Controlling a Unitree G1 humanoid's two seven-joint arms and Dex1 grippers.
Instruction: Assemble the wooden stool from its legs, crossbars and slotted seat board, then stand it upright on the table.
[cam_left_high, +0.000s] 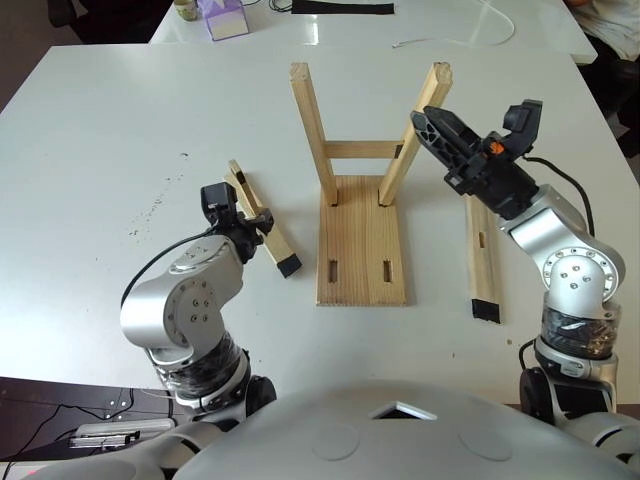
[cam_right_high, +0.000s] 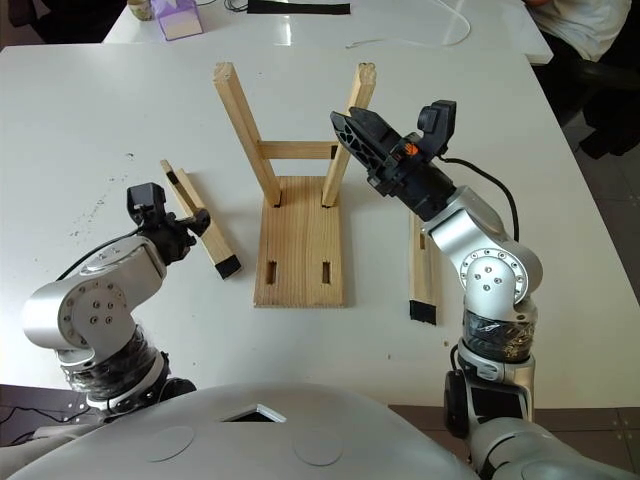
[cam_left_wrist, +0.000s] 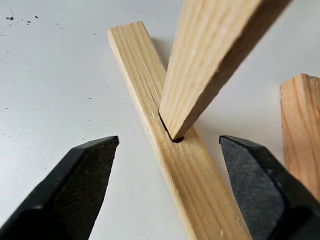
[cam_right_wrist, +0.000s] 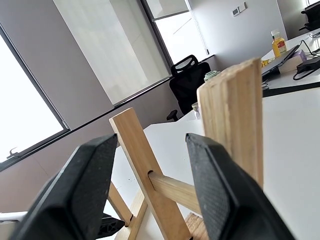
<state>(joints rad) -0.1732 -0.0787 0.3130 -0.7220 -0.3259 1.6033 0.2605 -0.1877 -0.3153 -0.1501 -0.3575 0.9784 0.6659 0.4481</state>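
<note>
Left wrist view shows the left gripper (cam_left_wrist: 169, 142) with its two black fingers (cam_left_wrist: 75, 185) spread wide and holding nothing. Between them a loose leg (cam_left_wrist: 150, 85) lies flat on the white table (cam_left_wrist: 55, 75). A short crossbar (cam_left_wrist: 215, 55) is stuck into a hole in it. The fingers probably sit on both sides so they can squeeze this piece and pick it up. Another bit of wood (cam_left_wrist: 300, 130) lies just beside it.

The right gripper (cam_right_wrist: 150, 142) is spread open too, with nothing in it. One finger is right next to the right standing leg (cam_left_high: 438, 80), but whether they touch cannot be told. It looks ready to hold that leg steady.

The seat board (cam_left_high: 362, 250) lies flat in the middle of the table. The right standing leg and the left standing leg (cam_left_high: 310, 120) stick up from its far end, joined by a second crossbar (cam_left_high: 360, 150). Two slots (cam_left_high: 333, 270) near the robot are empty, likely meant for the next pair. A spare leg (cam_left_high: 482, 255) with a black foot lies on the table, right of the board.

No words can be read on the wood.
</note>
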